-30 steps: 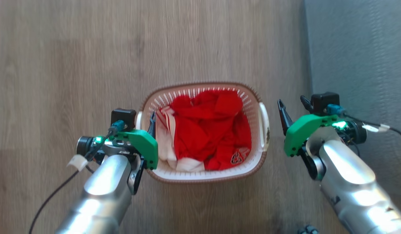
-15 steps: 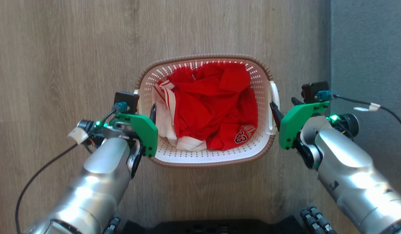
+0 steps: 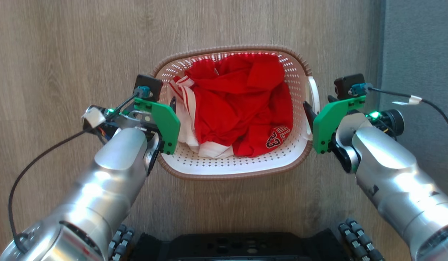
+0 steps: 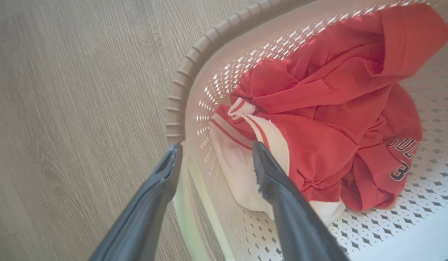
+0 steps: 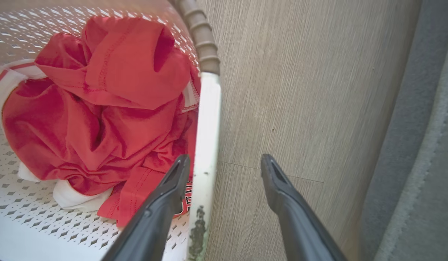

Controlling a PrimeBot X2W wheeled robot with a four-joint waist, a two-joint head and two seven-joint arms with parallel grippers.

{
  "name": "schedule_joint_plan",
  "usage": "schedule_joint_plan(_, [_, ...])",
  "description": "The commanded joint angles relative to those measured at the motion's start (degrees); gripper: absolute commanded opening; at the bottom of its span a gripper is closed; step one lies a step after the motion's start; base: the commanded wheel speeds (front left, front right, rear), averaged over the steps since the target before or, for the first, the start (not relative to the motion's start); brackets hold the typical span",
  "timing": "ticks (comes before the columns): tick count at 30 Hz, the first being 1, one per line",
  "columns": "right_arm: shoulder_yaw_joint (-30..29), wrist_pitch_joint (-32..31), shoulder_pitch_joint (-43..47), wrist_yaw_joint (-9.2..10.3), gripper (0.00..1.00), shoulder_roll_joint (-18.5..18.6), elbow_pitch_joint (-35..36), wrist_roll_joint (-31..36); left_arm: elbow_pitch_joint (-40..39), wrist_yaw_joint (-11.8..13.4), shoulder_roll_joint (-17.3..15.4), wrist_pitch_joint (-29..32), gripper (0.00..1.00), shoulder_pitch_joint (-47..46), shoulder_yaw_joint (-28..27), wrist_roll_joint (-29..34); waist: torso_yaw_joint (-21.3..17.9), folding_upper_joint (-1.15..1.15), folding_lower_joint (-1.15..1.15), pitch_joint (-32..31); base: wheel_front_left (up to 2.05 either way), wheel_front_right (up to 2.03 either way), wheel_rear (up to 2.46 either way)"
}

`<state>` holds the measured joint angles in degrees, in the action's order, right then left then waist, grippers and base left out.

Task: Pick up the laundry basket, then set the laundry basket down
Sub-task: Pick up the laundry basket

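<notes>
Inside laundry basket (image 4: 187,72), red jersey (image 4: 336,119) ("BUL")

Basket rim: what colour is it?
Brown, braided-looking rim on the white perforated laundry basket; clearest in the left wrist view.

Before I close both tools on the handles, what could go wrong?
Left tool: its inner finger overlaps the white garment, so closing may pinch cloth against the laundry basket wall. Right tool: the handle sits hard by one finger, so closing may shove the basket sideways.
</notes>
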<state>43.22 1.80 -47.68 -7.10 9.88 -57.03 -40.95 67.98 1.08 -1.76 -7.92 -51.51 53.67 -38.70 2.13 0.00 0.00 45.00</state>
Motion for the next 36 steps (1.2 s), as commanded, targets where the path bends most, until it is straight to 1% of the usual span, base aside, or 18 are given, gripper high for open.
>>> schedule_joint_plan(1, [1.2,0.2,1.5,-0.39,1.00,-0.8,0.1,-0.6,0.9,0.0,-1.1,1.4,1.00,1.7,0.3,-0.7,0.1,0.00,0.00,0.4,0.00,0.00,0.00])
schedule_joint_plan(4, [2.1,0.2,0.5,-0.39,1.00,-1.1,-0.7,-1.0,1.1,0.4,-1.1,2.4,1.00,0.9,1.9,-1.1,0.4,0.00,0.00,0.9,0.00,0.00,0.00])
schedule_joint_plan(6, [2.4,0.6,-0.1,-0.39,1.00,-1.3,-1.0,-1.5,1.0,1.1,-1.1,1.8,1.00,0.4,2.4,-1.6,0.4,0.00,0.00,1.0,0.00,0.00,0.00])
schedule_joint_plan(9, [2.8,1.4,-0.5,-0.39,1.00,-1.3,-1.5,-2.4,0.6,1.4,-1.1,0.5,1.00,0.1,3.5,-2.3,0.5,0.00,0.00,0.8,0.00,0.00,0.00])
schedule_joint_plan(17, [4.6,3.8,0.5,-0.39,1.00,-1.0,-2.4,-4.9,0.6,2.4,-1.1,-2.9,1.00,-0.2,6.0,-4.5,0.6,0.00,0.00,-2.3,0.00,0.00,0.00])
schedule_joint_plan(21, [5.5,4.6,0.9,-0.39,1.00,-1.0,-2.3,-6.0,1.6,3.8,-1.1,-3.4,1.00,-0.2,6.4,-5.7,0.8,0.00,0.00,-3.6,0.00,0.00,0.00])
schedule_joint_plan(24, [6.1,4.8,1.2,-0.39,1.00,-1.0,-2.4,-6.7,2.5,4.6,-1.1,-2.6,1.00,0.1,6.5,-6.9,0.9,0.00,0.00,-4.2,0.00,0.00,0.00])
schedule_joint_plan(30, [7.6,4.9,1.1,-0.39,1.00,-1.0,-2.5,-7.9,2.9,4.7,-1.1,0.3,1.00,0.6,6.8,-9.3,1.5,0.00,0.00,-4.3,0.00,0.00,0.00])
schedule_joint_plan(36, [8.5,4.8,0.9,-0.39,1.00,-1.0,-2.8,-9.0,1.7,3.8,-1.1,3.1,1.00,1.4,7.3,-11.7,1.6,0.00,0.00,-3.6,0.00,0.00,0.00])
